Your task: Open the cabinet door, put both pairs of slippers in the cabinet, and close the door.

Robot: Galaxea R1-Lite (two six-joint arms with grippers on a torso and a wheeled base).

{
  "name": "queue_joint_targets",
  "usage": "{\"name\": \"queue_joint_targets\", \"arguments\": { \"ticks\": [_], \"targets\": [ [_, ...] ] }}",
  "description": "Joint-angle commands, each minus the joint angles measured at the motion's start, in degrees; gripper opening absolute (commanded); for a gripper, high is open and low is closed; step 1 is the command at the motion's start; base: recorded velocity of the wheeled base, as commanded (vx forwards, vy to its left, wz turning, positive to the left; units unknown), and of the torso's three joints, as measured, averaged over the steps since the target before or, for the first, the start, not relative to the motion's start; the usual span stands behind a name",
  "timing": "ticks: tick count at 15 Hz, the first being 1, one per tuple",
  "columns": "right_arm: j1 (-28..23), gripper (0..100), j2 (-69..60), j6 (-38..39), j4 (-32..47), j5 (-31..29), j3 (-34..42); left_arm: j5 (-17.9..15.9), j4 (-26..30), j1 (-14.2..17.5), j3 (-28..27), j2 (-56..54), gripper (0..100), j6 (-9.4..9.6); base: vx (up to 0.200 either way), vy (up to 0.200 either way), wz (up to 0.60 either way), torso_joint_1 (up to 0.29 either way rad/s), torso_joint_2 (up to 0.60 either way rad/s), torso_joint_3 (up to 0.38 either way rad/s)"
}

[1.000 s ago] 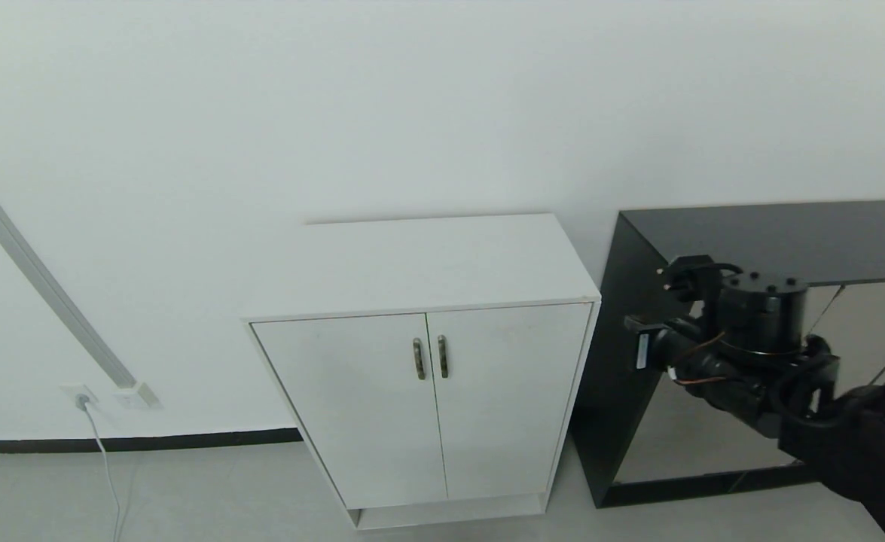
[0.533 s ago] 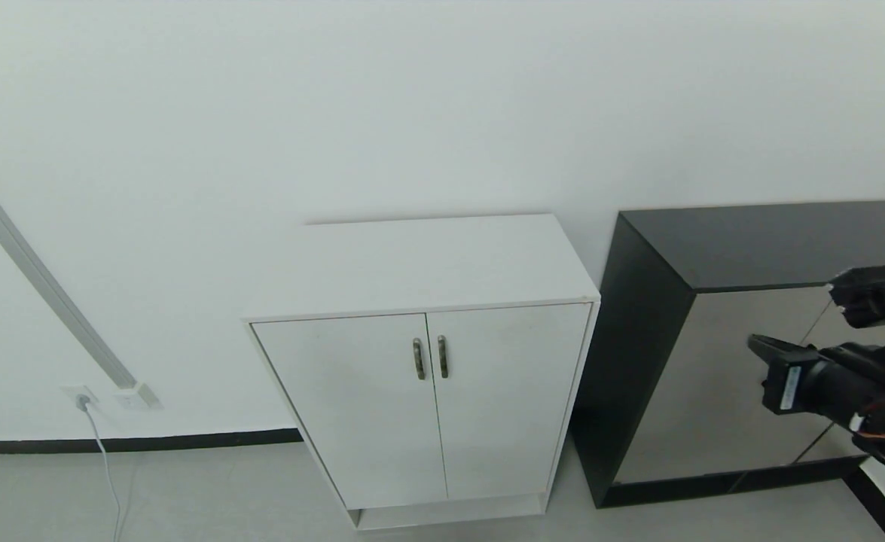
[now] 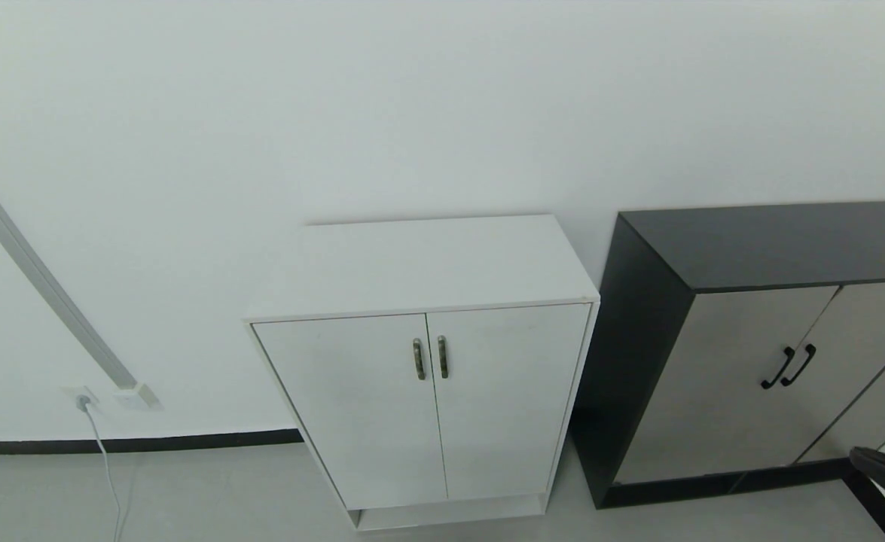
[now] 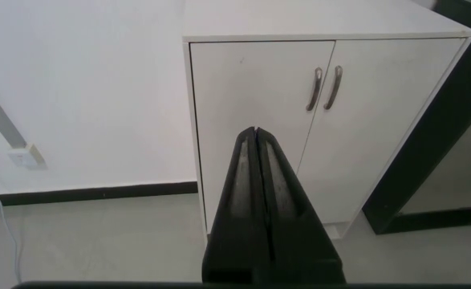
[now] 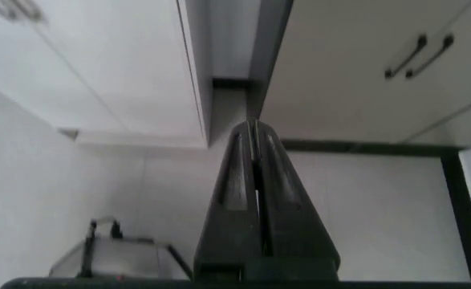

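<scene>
You see the black cabinet [image 3: 751, 339] at the head frame's right and the white cabinet [image 3: 419, 391] just beside it, lower centre, doors shut, handles [image 3: 431, 357] side by side. Left pincer [image 4: 255, 135] and right pincer [image 5: 253, 128]: fingers together.

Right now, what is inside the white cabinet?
Nothing inside can be seen: both doors of the white cabinet are shut, with the two handles side by side. Any contents are hidden behind them.
</scene>
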Motion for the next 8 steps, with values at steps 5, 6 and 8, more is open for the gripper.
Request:
{"name": "queue_joint_targets", "arguments": {
  "ticks": [5,6,8],
  "targets": [
    [0.25,0,-10.4,0.1,3.88,5.3,11.72,-0.07,-0.07,-0.02,0.01,0.07,0,-0.03,0.0,0.0,0.0,0.0,0.0,0.0],
    [0.25,0,-10.49,0.19,3.88,6.09,13.13,0.02,0.02,0.06,0.01,0.07,0,-0.03,0.0,0.0,0.0,0.0,0.0,0.0],
    [0.25,0,-11.54,0.63,6.34,7.59,13.92,-0.07,0.02,0.06,0.01,0.07,0,-0.03,0.0,0.0,0.0,0.0,0.0,0.0]
  ]
}}
